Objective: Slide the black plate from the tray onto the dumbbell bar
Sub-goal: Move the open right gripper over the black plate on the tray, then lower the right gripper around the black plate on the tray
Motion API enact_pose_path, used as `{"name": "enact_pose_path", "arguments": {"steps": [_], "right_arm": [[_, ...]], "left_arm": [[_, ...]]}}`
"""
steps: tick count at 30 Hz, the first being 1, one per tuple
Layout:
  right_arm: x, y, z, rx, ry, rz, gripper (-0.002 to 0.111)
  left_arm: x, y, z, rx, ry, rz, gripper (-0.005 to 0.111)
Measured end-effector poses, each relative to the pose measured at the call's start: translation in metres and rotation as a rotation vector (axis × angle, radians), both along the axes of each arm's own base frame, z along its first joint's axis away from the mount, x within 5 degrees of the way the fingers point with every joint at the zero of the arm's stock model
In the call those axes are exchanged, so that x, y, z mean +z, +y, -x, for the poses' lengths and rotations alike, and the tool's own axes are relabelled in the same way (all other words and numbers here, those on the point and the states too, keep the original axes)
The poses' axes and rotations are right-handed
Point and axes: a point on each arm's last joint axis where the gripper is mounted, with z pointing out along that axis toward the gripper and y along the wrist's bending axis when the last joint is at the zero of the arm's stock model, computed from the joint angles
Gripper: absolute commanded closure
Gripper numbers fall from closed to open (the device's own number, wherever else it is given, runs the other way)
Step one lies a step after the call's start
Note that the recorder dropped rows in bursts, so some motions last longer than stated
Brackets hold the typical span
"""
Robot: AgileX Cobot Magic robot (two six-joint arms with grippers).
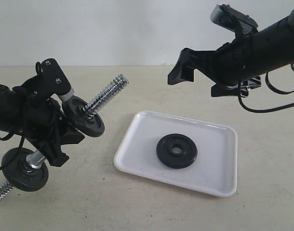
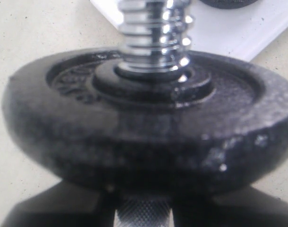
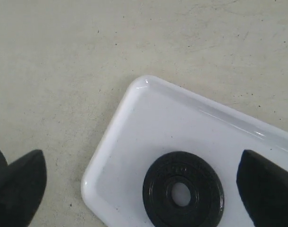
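Reaching for the black plate (image 1: 176,151) looks to be the step in hand; it has not been picked up.

Exterior view:
- The plate lies flat at centre-right of the frame, on the tray (image 1: 212,180) and clear of every rim. The tray sits on the table (image 1: 137,209).
- The right gripper (image 1: 193,79) hangs in the upper right of the frame, spread wide and holding nothing, well apart from the plate.
- The left gripper (image 1: 54,139), at the left of the frame, pinches the dumbbell bar (image 1: 106,94) at its middle. The bar is tilted, with its free threaded end pointing up and right.
- Two black discs are on the bar, one (image 1: 86,119) just above the grip and one (image 1: 25,169) at the lower left.

Left wrist view:
- One black disc fills the frame, with the threaded end passing through its hole.
- The knurled middle of the bar shows between the dark fingers (image 2: 45,215), which are pressed onto it.
- A corner of the tray and a sliver of the plate lie beyond the thread.

Right wrist view:
- The plate sits flat in the tray, near its middle.
- The fingertips (image 3: 19,187) stand wide apart, one on each side of the plate, and neither touches it.
- The gripper's height over the plate cannot be told from here.

Next move, as I judge it:
- The right gripper must come down and catch the plate by rim or hole. A thin disc lying flat on a glossy tray may skid.
- The plate must then be turned square to the tilted bar, with its hole lined up on the threaded tip.
- The coarse threads may snag it.
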Motion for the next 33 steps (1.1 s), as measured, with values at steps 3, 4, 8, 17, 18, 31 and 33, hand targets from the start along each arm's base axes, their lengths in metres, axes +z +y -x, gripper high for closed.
{"name": "enact_pose_path", "arguments": {"steps": [3, 4, 8, 17, 18, 31, 33], "right_arm": [[0.002, 0.000, -0.002, -0.054, 0.014, -0.046, 0.007], [0.002, 0.001, -0.002, -0.065, 0.018, -0.058, 0.007], [0.005, 0.001, -0.005, -0.115, 0.009, -0.104, 0.007], [0.006, 0.007, -0.004, 0.007, -0.106, -0.011, 0.007], [0.005, 0.012, -0.001, 0.044, -0.114, 0.004, 0.007], [-0.022, 0.045, -0.007, 0.200, 0.275, 0.483, 0.007], [-0.025, 0.044, -0.009, 0.191, 0.313, 0.517, 0.007]], "left_arm": [[0.000, 0.000, 0.000, 0.000, 0.000, 0.000, 0.102], [0.000, 0.000, 0.000, 0.000, 0.000, 0.000, 0.102], [0.000, 0.000, 0.000, 0.000, 0.000, 0.000, 0.102], [0.000, 0.000, 0.000, 0.000, 0.000, 0.000, 0.102], [0.000, 0.000, 0.000, 0.000, 0.000, 0.000, 0.102], [0.000, 0.000, 0.000, 0.000, 0.000, 0.000, 0.102], [0.000, 0.000, 0.000, 0.002, -0.002, 0.000, 0.102]]}}
